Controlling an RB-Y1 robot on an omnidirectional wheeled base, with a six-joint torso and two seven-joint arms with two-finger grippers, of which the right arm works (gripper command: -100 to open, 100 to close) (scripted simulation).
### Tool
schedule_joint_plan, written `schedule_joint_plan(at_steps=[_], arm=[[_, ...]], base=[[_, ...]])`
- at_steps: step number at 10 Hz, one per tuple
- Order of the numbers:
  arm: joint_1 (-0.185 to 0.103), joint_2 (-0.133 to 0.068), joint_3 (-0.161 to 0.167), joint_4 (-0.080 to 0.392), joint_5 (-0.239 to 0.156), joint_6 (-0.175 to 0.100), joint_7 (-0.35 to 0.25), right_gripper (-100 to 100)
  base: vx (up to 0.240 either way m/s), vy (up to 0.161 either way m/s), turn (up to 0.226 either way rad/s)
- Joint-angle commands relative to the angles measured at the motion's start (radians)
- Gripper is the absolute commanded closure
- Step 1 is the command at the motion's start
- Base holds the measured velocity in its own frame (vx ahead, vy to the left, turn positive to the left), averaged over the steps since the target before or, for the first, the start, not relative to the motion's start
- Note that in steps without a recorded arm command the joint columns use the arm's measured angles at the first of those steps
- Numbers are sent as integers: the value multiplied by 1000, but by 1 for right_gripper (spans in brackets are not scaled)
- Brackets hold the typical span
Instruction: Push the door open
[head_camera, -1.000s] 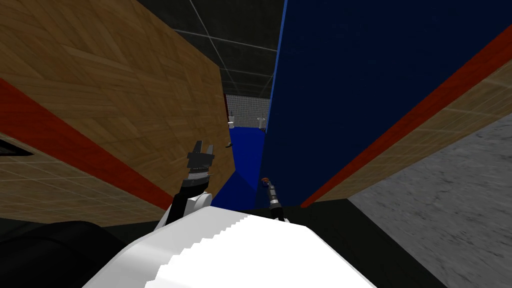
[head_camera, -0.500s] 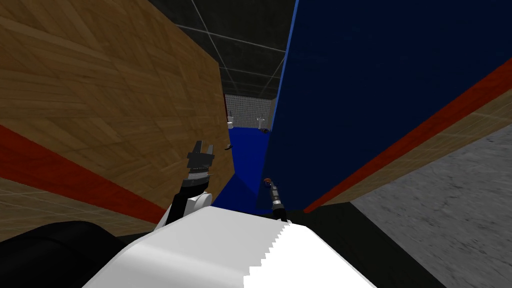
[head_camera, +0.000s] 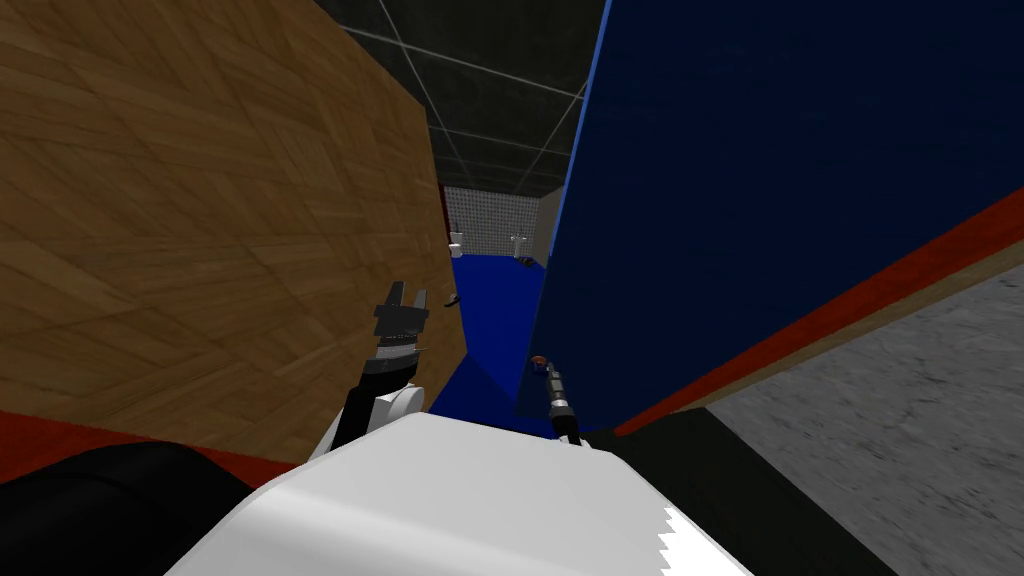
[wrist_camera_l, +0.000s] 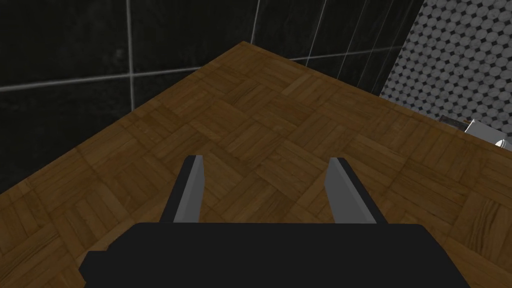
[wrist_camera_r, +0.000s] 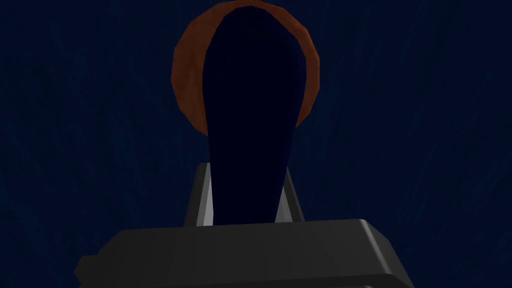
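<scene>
- The door (head_camera: 760, 180) stood on my right as a flat, smooth panel of very dark blue with a thin, lighter blue strip down its free edge. It was swung clear of the parquet wall (head_camera: 200, 200), with a narrow gap between them.
- The handle (wrist_camera_r: 247, 100) sat low on the door near that edge. It was a dark blue, paddle-shaped lever, slim at the gripper end and broadening to a rounded tip.
- Behind the handle lay a round, orange-brown rosette (wrist_camera_r: 182, 85) with a faceted rim, flat against the door.
- The right gripper (wrist_camera_r: 245, 172) was closed narrowly on the handle, and its thin grey fingers (wrist_camera_r: 202, 195) pressed the lever's two sides.
- The left gripper (head_camera: 403, 297) was raised just beside the parquet wall, well apart from the door, with its two blade-like fingers spread wide.
- The parquet wall was brown wood laid in small square blocks, with the grain turning from block to block.
- Through the gap showed a bright blue floor (head_camera: 495, 310) and, further off, a far wall (head_camera: 490, 210) of tiny pale mosaic tiles.
- Overhead ran a dark ceiling (head_camera: 480, 110) of square panels divided by thin pale lines.
- A red stripe (head_camera: 850, 300) ran beside the door's hinge edge, with a rough, speckled grey wall (head_camera: 900, 450) beyond it.
</scene>
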Motion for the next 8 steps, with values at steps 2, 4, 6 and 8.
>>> schedule_joint_plan(at_steps=[2, 4, 6, 8], arm=[[-11, -16, -43, -1, -18, 5, 8, 100], [-15, -16, -66, 2, -28, 5, 15, 100], [-20, -12, -95, 6, -41, 6, 23, 100], [-25, -4, -124, 10, -54, 6, 32, 100]], base=[[146, 96, -66], [157, 100, -86], [178, 119, -91], [182, 147, -97]])
